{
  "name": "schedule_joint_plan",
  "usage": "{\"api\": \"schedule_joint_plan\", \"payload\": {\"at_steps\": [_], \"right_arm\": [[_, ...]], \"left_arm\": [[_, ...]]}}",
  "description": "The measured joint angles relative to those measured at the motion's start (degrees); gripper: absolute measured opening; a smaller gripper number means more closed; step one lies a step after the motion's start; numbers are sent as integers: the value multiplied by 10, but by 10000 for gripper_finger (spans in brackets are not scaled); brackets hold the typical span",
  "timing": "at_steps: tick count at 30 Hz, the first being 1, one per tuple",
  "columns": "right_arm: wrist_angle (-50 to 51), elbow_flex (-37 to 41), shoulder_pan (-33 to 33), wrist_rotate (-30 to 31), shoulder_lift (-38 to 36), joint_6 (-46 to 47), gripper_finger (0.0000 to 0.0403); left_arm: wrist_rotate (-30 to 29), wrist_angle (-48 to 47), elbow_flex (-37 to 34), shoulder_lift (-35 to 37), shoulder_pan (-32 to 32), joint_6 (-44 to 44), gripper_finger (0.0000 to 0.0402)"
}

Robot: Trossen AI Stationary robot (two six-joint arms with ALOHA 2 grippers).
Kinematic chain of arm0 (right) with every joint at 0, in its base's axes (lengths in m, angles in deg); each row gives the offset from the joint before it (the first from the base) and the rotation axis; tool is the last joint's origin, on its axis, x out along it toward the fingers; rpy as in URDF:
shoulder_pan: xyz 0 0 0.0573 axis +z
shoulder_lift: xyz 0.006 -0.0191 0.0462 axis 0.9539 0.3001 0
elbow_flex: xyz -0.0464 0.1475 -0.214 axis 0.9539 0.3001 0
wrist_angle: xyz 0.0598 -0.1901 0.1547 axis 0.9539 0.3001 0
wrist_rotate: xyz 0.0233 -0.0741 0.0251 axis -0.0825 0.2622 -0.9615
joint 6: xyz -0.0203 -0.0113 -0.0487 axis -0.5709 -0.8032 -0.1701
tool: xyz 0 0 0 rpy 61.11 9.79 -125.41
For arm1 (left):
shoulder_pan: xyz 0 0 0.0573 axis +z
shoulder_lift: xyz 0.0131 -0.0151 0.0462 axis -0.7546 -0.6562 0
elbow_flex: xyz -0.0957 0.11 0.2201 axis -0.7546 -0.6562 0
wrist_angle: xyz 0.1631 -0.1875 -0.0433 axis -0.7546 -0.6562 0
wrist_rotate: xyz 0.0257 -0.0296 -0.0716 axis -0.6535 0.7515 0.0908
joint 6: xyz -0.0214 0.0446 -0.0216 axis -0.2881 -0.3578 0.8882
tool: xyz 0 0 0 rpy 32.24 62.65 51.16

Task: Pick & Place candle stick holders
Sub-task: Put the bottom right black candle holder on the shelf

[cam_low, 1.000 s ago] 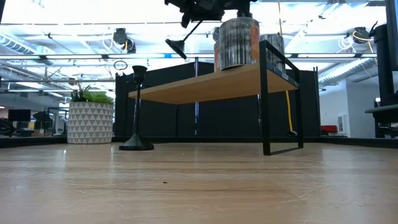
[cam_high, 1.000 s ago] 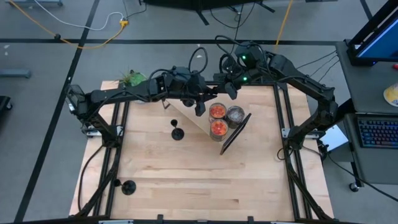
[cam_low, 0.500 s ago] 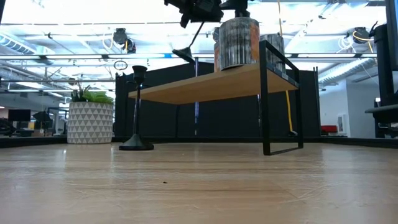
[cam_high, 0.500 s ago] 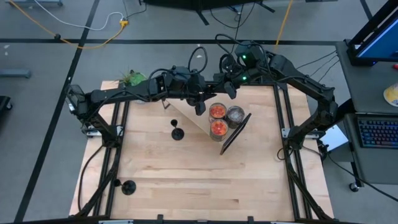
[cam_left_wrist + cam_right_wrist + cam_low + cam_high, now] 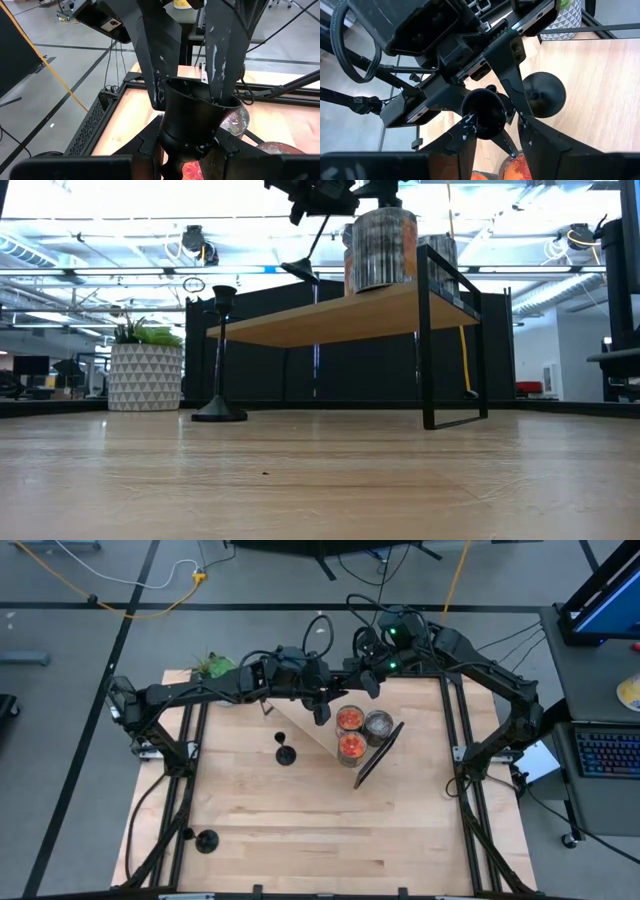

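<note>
One black candle stick holder [image 5: 308, 252] hangs tilted high above the shelf, with both grippers on it. In the left wrist view its cup [image 5: 196, 112] stands between the right gripper's two paint-flecked fingers [image 5: 156, 70]. My left gripper [image 5: 187, 152] is shut on the stem just under the cup. My right gripper [image 5: 492, 127] is part open around the cup [image 5: 482, 112], and the round base [image 5: 543, 95] shows beyond it. A second holder [image 5: 285, 753] stands on its base left of the shelf. A third holder [image 5: 205, 840] stands near the table's near left corner. My left gripper pinches the holder's stem [image 5: 172, 160] just below the cup, between its two fingers, which lie across the stem. The holder is lifted clear and tilted, cup high, base [image 5: 300, 268] low. My right gripper has the cup's outer wall [image 5: 470, 120] loosely between its two fingers [image 5: 520, 131], coming at the holder from its cup end, along its length. The cup's mouth faces my right wrist. The holder is clear of shelf and table.
A wooden shelf [image 5: 330, 315] on black legs stands mid-table at the far side and carries three jars [image 5: 351, 732]. A potted plant [image 5: 212, 665] stands at the far left corner. The near half of the table [image 5: 330, 830] is bare wood.
The held holder has tipped: in the low view its base has swung down and a little to the right, so the stem stands steeper than a second ago. Both arms have stayed nearly where they were.
</note>
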Motion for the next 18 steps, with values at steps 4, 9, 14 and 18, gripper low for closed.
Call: {"api": "schedule_joint_plan", "payload": {"at_steps": [4, 9, 14, 18], "right_arm": [[0, 0, 0, 1, -2, -1, 136], [-2, 0, -2, -2, -12, -1, 135], [-4, 0, -6, 0, -22, 0, 135], [-4, 0, -7, 0, -34, 1, 134]], "left_arm": [[0, -1, 0, 1, 0, 0, 97], [-3, -2, 0, 1, 1, 0, 97], [-14, -3, 0, 1, 1, 0, 97], [-15, -4, 0, 1, 0, 0, 97]]}}
